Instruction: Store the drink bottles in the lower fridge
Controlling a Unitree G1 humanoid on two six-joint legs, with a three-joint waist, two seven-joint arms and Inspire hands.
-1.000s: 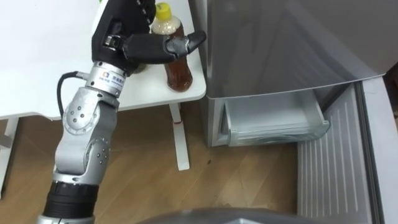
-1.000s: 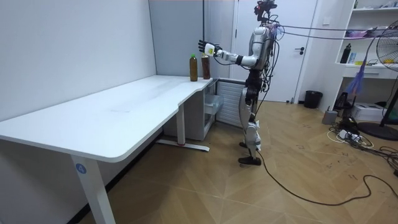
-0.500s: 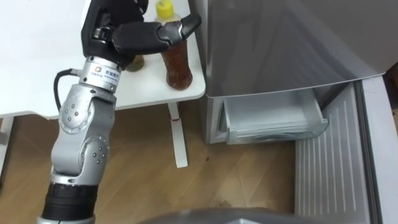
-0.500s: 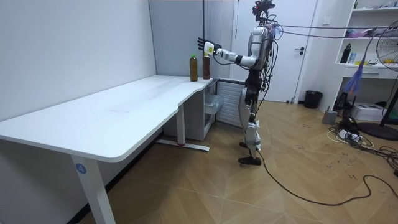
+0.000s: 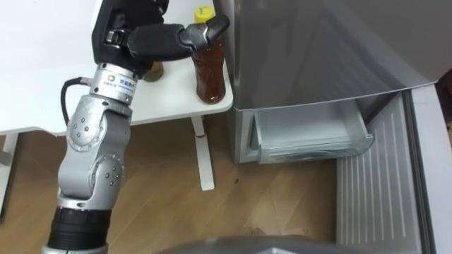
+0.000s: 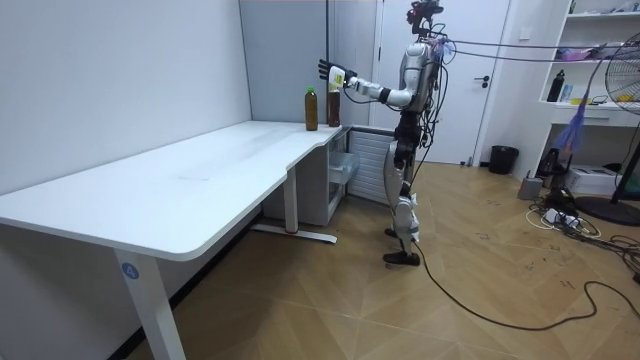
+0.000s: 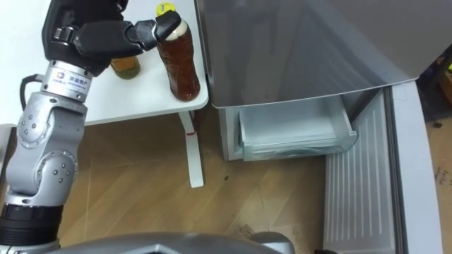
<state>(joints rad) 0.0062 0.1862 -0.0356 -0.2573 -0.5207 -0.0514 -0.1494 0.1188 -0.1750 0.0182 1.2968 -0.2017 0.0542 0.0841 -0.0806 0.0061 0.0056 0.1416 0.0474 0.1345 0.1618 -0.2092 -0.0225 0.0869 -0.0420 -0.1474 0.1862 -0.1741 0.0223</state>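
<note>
**Tea bottle on the table corner, thumb at its neck**

The brown drink bottle [image 5: 210,67] with the yellow cap [image 5: 203,13] stands on the corner of the white table [image 5: 42,85], close to the edge and right beside the grey fridge [image 5: 318,49]. It looks upright or very nearly so.

The left hand [image 5: 152,39] is at the bottle's upper part, with the thumb [image 5: 205,32] stretched across the front of the neck and touching it. The fingers are cut off by the top of both eye views. In the distant room view they seem to point roughly level, away from the robot, rather than wrap the bottle, though that is hard to judge.

A second bottle [image 7: 126,65] stands on the table behind the hand, partly hidden by it.

Below the fridge body the lower drawer [image 5: 311,134] is pulled out, and the lower door [image 5: 381,197] is swung open to the right.

In the room view the robot stands upright on the wooden floor [image 6: 300,310], at the table's far end by the fridge, with its left arm raised to the bottles.
</note>
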